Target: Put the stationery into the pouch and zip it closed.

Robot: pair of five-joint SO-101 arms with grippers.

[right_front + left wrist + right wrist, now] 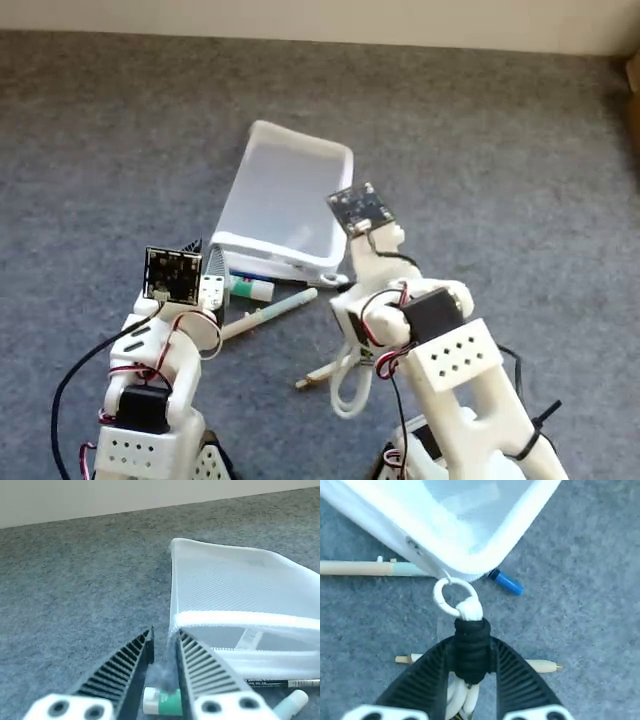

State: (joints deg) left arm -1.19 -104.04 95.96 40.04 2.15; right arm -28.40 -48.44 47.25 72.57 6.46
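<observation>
Step in hand: early days, I reckon. All the stationery I can spot lies out on the grey carpety counter [500,150], and I see nothing loaded in the white mesh pouch [285,195].

Right fingers: my right fingers [471,650] are clamped tight round a black knotted cord [471,630]. It's tied to the white ring [451,596] at the pouch's corner, just ahead of the tips. Looks like the zip pull, so I'd guess I'm either working the zip or anchoring the pouch.

Left fingers: my left fingers [165,636] are parted a little and hold nothing. The tips sit just short of the pouch's near corner.

Glue stick: the green-and-white glue stick [162,701] lies right under the gap of the left fingers, not gripped.

Other bits:
- A black pen [285,683] lies beside the left fingers, along the pouch's edge.
- A cream pencil with a mint end [370,568] and a blue-capped pen [506,581] sit at the pouch's edge, ahead of the right fingers.
- A thin wooden stick [540,666] lies crosswise beneath the right fingers.

Next move: drop the left fingers onto the glue stick, pinch, lift, and feed it into the pouch mouth. I can't tell if the zip is open, so that needs sorting first. The right side should stop the pouch sliding.

Writing: there's pale print on the black pen's barrel, too small to read. A white tag shows through the mesh, and I can't read that either.
</observation>
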